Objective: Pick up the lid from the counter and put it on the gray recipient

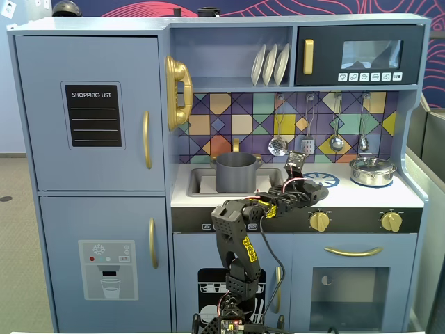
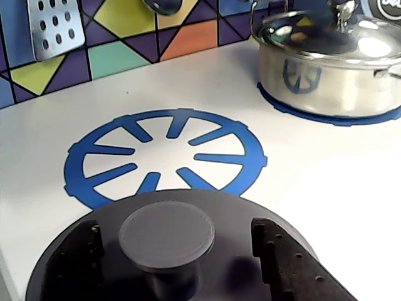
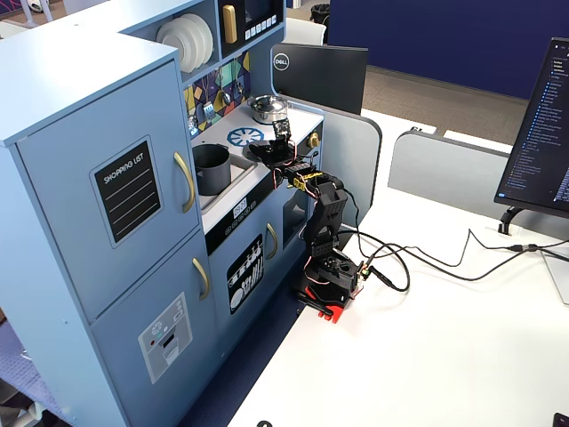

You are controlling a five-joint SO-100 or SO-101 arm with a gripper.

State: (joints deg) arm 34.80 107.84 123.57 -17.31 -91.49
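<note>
The lid (image 2: 188, 263) is a matte dark-gray disc with a round central knob (image 2: 166, 233). It lies on the pale counter (image 2: 326, 188) at the near edge of the printed blue burner (image 2: 166, 153). My gripper (image 2: 175, 235) is open over the lid, one black finger on each side of the knob with a gap on both sides. In a fixed view the gripper (image 1: 300, 184) and lid (image 1: 313, 191) are right of the gray recipient (image 1: 235, 172), a tall dark-gray pot standing in the sink recess. In the other fixed view the lid (image 3: 264, 149) lies beyond the pot (image 3: 212, 169).
A shiny silver pot with its own lid (image 2: 332, 69) stands on a second burner at the right back of the counter (image 1: 373, 170). Utensils (image 1: 336, 142) hang on the tiled backsplash. The arm's base (image 3: 331, 280) is clamped to a white desk in front of the kitchen.
</note>
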